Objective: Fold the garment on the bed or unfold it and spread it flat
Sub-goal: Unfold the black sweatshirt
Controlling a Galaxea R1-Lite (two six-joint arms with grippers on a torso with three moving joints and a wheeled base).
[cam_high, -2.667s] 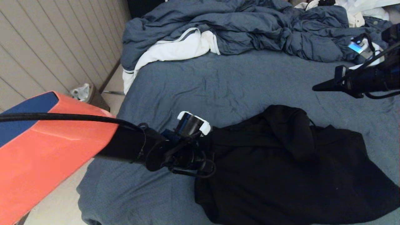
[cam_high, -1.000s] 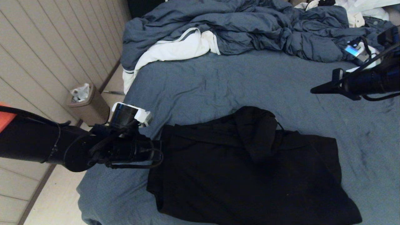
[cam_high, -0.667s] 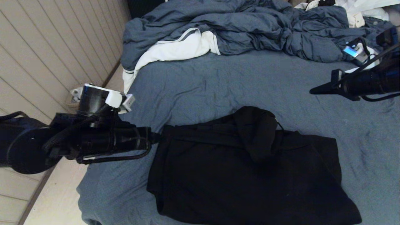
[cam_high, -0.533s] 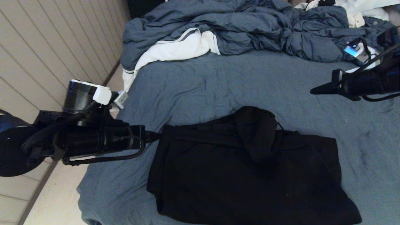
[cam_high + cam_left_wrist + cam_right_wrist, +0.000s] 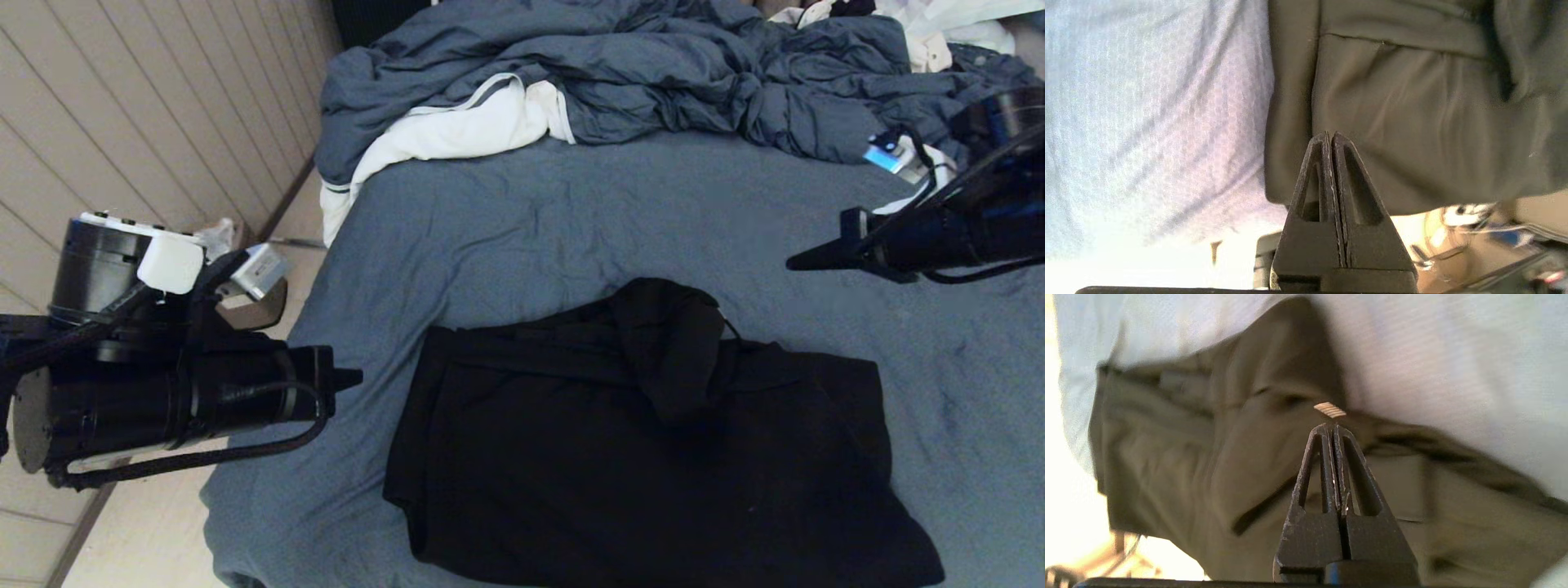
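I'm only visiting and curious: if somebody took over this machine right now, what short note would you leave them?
Left gripper: shut, empty, off the hoodie's left edge.
Right gripper: shut, empty, raised over the bed beyond the hoodie.
Black hoodie: near part of the bed, folded into a rough rectangle, hood lying on top.
Done: a compact fold, nothing gripped.
Left: probably tidy the hood and uneven right edge, or fold once more.
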